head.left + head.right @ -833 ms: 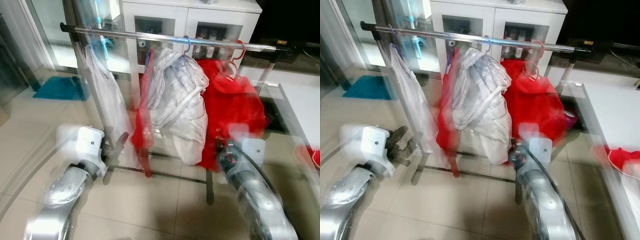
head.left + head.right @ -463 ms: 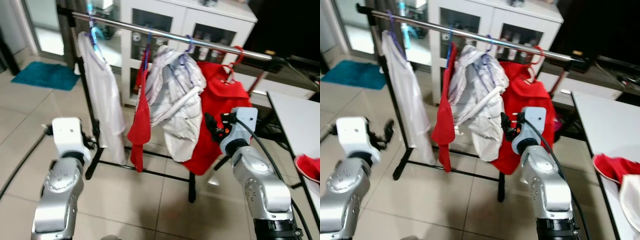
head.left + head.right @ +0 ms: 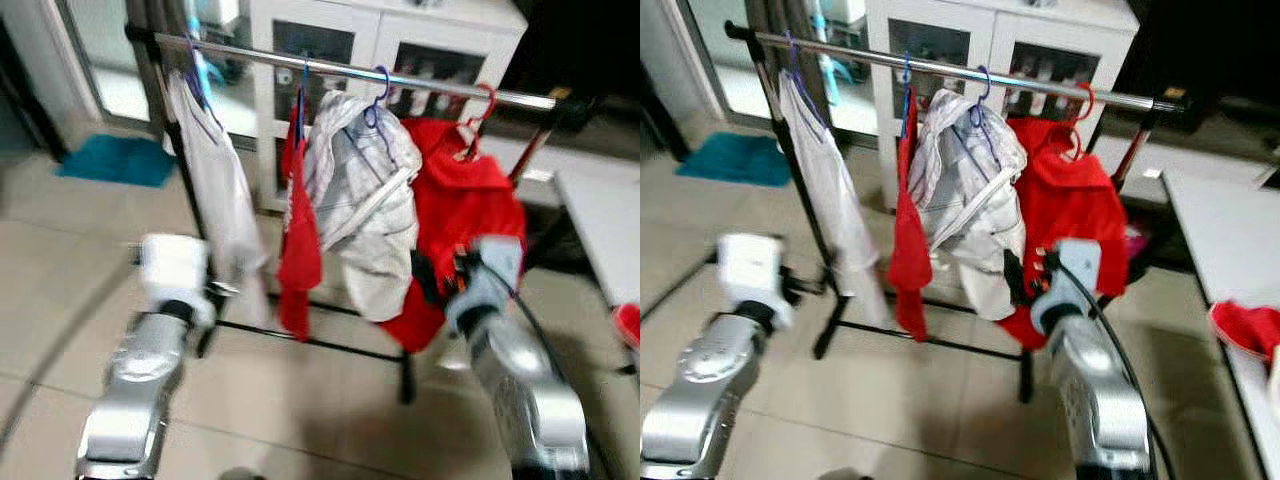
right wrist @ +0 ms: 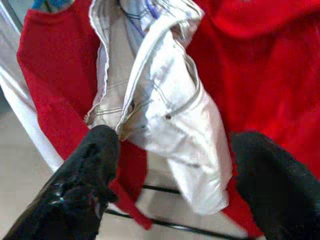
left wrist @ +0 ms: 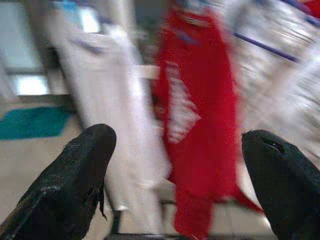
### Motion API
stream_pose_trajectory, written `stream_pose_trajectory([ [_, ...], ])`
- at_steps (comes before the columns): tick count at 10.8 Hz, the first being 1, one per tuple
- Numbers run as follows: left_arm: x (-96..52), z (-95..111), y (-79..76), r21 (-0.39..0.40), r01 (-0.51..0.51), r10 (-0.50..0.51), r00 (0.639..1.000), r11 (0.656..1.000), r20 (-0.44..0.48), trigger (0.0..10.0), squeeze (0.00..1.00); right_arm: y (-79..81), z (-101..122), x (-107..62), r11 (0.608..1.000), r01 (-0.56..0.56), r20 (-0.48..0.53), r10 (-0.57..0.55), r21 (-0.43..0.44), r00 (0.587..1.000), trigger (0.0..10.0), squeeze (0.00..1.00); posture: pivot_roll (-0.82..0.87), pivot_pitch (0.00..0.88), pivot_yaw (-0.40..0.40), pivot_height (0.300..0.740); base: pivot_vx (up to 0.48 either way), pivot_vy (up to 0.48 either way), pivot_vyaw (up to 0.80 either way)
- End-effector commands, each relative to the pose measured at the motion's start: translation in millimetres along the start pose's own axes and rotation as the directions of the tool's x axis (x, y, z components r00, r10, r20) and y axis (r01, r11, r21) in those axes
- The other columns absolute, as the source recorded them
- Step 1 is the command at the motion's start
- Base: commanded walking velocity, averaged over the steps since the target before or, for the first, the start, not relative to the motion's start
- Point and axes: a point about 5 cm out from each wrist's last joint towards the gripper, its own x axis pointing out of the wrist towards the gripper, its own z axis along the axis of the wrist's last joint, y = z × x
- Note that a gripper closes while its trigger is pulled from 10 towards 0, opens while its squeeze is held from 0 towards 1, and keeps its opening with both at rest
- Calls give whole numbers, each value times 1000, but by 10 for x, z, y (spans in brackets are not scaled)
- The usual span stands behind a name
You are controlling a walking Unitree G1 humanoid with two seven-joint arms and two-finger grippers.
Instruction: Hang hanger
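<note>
- Nearest, both silver arms are raised in front of the rack, blurred in the head views; the left gripper (image 5: 175, 170) has its two black fingers (image 5: 75, 175) spread wide apart with nothing between them, pointing at the thin red garment (image 5: 200, 115) and the long white shirt (image 5: 115, 105) beside it
- The right gripper (image 4: 172, 185) likewise holds its fingers (image 4: 85, 185) far apart and empty, facing the bunched white jeans (image 4: 165, 115) with the big red garment (image 4: 250, 80) behind them
- Next comes the black-framed clothes rack (image 3: 830, 300) on the tiled floor (image 3: 890, 400); its steel rail (image 3: 940, 68) runs across at the top
- On the rail, from the robot's left to right, hang: the long white shirt on a purple hanger (image 3: 800, 85); the thin red garment on a blue hanger (image 3: 906, 85); the bunched white jeans on a purple hanger (image 3: 980, 95); the big red garment on a red hanger (image 3: 1083, 105); all four hooks sit over the rail
- To the right a white table (image 3: 1240, 250) carries a red cloth (image 3: 1250, 325) at its edge
- Farther back stand a white glass-doored cabinet (image 3: 1010, 40) and a teal mat (image 3: 725, 160) on the floor
</note>
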Motion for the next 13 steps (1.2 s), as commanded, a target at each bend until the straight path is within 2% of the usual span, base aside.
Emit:
stream_pose_trajectory([
  [1,-10,37,-76,-17,77,-77,997,997,27,10000,1000,-15,130,-28,1000,-2,65,0,24,998,10000,1000,-23,0,1,740,0,0,0],
  [2,-13,22,-81,-21,81,-80,996,997,38,10000,529,36,175,-70,996,-6,103,15,-88,995,10000,1000,-43,0,20,740,0,0,0],
  [3,54,44,-66,-26,22,-20,997,999,69,10000,0,19,177,-95,976,17,100,5,-215,995,10000,1000,-52,0,46,740,0,0,0],
  [4,91,58,-42,-23,-41,43,993,999,107,10000,0,19,172,-112,970,14,147,22,-244,989,10000,1000,-54,0,41,740,0,0,0],
  [5,71,61,-11,-46,-59,63,994,997,91,10000,0,11,205,-105,971,82,198,-36,-225,979,10000,1000,-45,0,30,740,0,0,0],
  [6,66,52,12,-38,-65,68,994,997,83,10000,0,6,186,-90,984,97,187,-67,-152,980,10000,1000,-49,0,28,740,0,0,0],
  [7,57,41,10,-22,-47,48,997,999,64,10000,0,25,171,-110,989,78,196,-52,-128,979,10000,1000,-54,0,31,740,0,326,0],
  [8,73,33,-11,-17,-49,50,997,999,62,10000,0,-11,145,-147,987,115,204,-90,-116,975,10000,1000,-59,0,36,740,0,341,0],
  [9,94,24,-47,-21,-32,33,998,999,60,10000,0,-40,127,-162,995,99,185,-94,-19,978,10000,1000,-68,0,46,740,0,341,0],
  [10,121,13,-55,-13,-27,28,998,1000,59,10000,0,-59,104,-169,993,110,168,-101,-45,981,10000,1000,-79,0,52,740,0,341,0],
  [11,155,47,-25,-27,-42,44,997,999,68,10000,0,-50,82,-168,991,120,152,-110,-59,982,10000,0,-75,0,53,740,0,345,0],
  [12,168,63,-28,-27,-41,43,996,999,75,10000,0,-35,25,-158,992,118,101,-113,-52,988,10000,0,-74,0,53,740,0,379,0],
  [13,172,46,-20,-11,-42,42,997,999,70,10000,0,13,26,-148,996,86,109,-82,-37,991,10000,0,-71,0,52,740,0,382,0],
])
